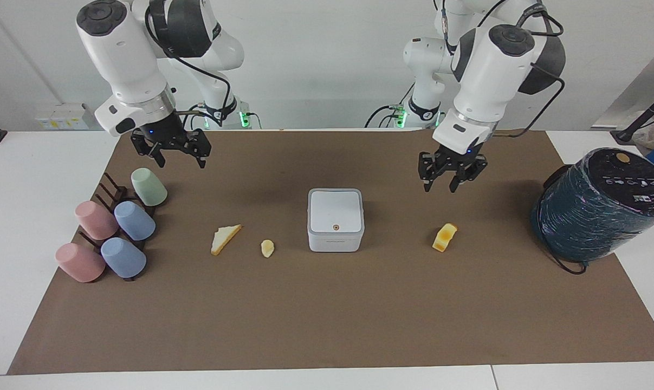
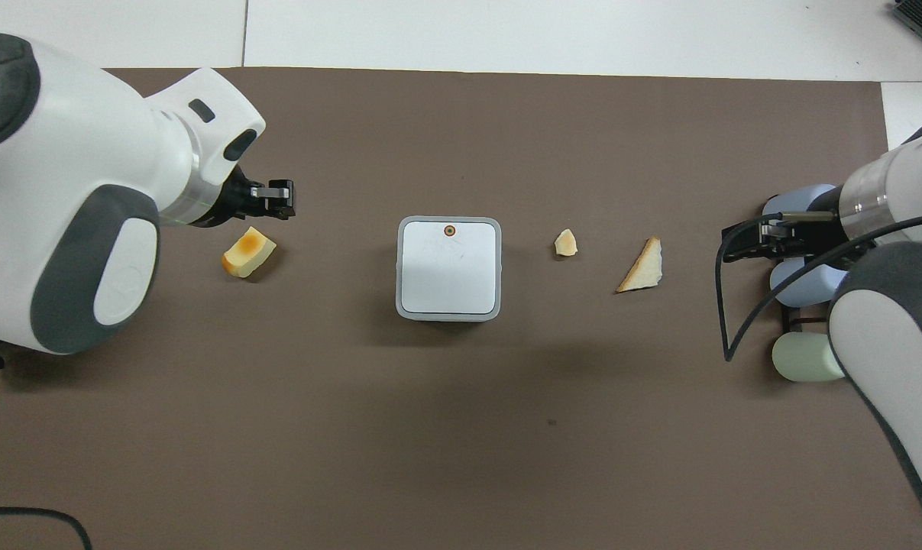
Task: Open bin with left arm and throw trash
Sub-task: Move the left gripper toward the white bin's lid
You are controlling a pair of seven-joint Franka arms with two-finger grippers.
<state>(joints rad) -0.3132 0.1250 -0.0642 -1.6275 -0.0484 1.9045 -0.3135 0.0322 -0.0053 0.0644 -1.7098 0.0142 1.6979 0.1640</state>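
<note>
The white bin (image 1: 335, 216) (image 2: 449, 267) stands at the middle of the brown mat with its lid shut and the orange dot on top. The bread slice (image 1: 225, 238) (image 2: 644, 266) and the pale lump (image 1: 267, 248) (image 2: 565, 243) lie beside it toward the right arm's end. The yellow-orange chunk (image 1: 445, 238) (image 2: 247, 252) lies toward the left arm's end. My left gripper (image 1: 450, 181) (image 2: 281, 200) is open and empty, up in the air over the mat beside the chunk. My right gripper (image 1: 177, 157) (image 2: 743, 243) is open and empty, waiting over the cup rack.
A big dark teal wrapped cylinder (image 1: 597, 206) stands at the left arm's end of the mat (image 1: 327, 314). Several pastel cups on a dark rack (image 1: 115, 227) (image 2: 804, 290) sit at the right arm's end.
</note>
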